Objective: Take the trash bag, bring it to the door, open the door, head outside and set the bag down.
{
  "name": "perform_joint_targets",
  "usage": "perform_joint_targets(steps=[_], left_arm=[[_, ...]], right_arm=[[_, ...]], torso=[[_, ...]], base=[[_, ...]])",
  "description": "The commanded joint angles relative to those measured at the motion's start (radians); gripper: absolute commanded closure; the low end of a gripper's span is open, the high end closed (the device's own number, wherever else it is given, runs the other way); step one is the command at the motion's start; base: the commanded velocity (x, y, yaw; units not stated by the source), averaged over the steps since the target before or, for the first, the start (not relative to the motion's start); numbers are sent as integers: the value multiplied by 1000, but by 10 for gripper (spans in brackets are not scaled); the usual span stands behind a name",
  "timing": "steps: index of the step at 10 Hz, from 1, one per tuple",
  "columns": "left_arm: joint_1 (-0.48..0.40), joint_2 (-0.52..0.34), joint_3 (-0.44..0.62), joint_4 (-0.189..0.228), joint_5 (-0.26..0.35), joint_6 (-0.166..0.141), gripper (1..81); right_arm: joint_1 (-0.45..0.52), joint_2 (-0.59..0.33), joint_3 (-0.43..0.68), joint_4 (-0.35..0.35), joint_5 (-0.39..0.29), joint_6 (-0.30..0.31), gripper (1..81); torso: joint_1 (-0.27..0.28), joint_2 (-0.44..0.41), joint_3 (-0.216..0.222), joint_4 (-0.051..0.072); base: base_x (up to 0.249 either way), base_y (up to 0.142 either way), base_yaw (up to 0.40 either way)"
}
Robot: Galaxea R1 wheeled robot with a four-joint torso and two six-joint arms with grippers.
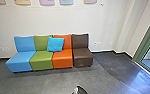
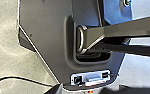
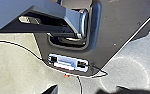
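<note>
Blue, green, orange and brown, four armless seats (image 1: 41,58) stand side by side against the white wall (image 1: 53,18), with one bright blue cushion (image 1: 55,44) leaning across the green and orange backs. Five pastel panels (image 1: 47,2) hang above them. One green frame (image 1: 147,37) edges the glass over to the right. Both the left gripper (image 2: 90,89) and the right gripper (image 3: 86,89) have their tips spread apart. Where the trash bag is, or how it looks, I can't tell.
</note>
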Motion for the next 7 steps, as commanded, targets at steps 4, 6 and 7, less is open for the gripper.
perform_joint_targets(steps=[4, 6, 7], left_arm=[[-12, -2, 7, 11, 69, 1, 10], [-12, 0, 7, 11, 69, 1, 10], [-12, 0, 7, 11, 71, 1, 10]], right_arm=[[16, -2, 4, -8, -67, -3, 10], [16, -3, 2, -8, -67, -3, 10], [16, -2, -1, -8, -67, -2, 10]], torso=[[0, 0, 0, 0], [0, 0, 0, 0], [0, 0, 0, 0]], base=[[92, 0, 0], [92, 0, 0], [92, 0, 0]])
